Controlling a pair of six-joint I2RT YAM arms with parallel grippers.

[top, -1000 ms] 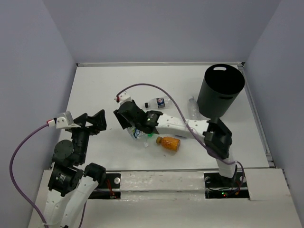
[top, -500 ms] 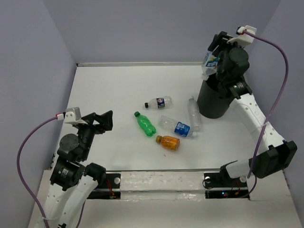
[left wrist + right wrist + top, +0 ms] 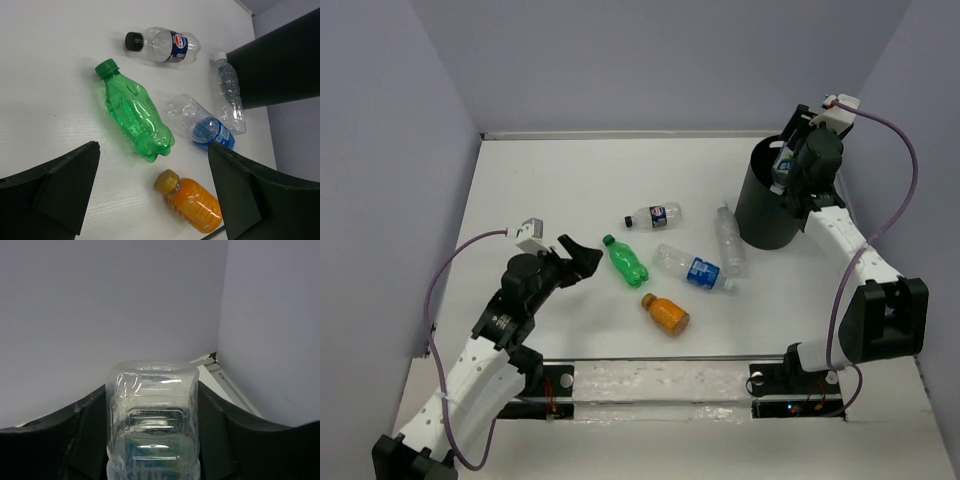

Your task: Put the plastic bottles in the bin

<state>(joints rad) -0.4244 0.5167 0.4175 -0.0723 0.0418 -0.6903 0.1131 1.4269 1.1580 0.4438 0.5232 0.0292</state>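
My right gripper (image 3: pixel 788 168) is opening around a clear plastic bottle (image 3: pixel 781 160) with a blue label, held over the mouth of the black bin (image 3: pixel 772 205). In the right wrist view the bottle (image 3: pixel 152 410) fills the space between both fingers (image 3: pixel 87 432). Lying on the table are a green bottle (image 3: pixel 625 261), an orange one (image 3: pixel 667 314), a clear blue-labelled one (image 3: pixel 693 269), a dark-labelled one (image 3: pixel 654 215) and a clear one (image 3: pixel 728 238) beside the bin. My left gripper (image 3: pixel 578 260) is open, just left of the green bottle (image 3: pixel 135 117), holding nothing.
The left wrist view shows the orange bottle (image 3: pixel 194 204) between the finger lines, the blue-labelled bottle (image 3: pixel 205 127), the dark-labelled one (image 3: pixel 164 44) and the bin wall (image 3: pixel 280 65). Grey walls enclose the white table (image 3: pixel 540 180) on three sides.
My right arm carried the clear bottle from the table's middle up to the bin, then lowered it toward the opening. The left arm reached right toward the green bottle. The orange bottle shifted slightly.
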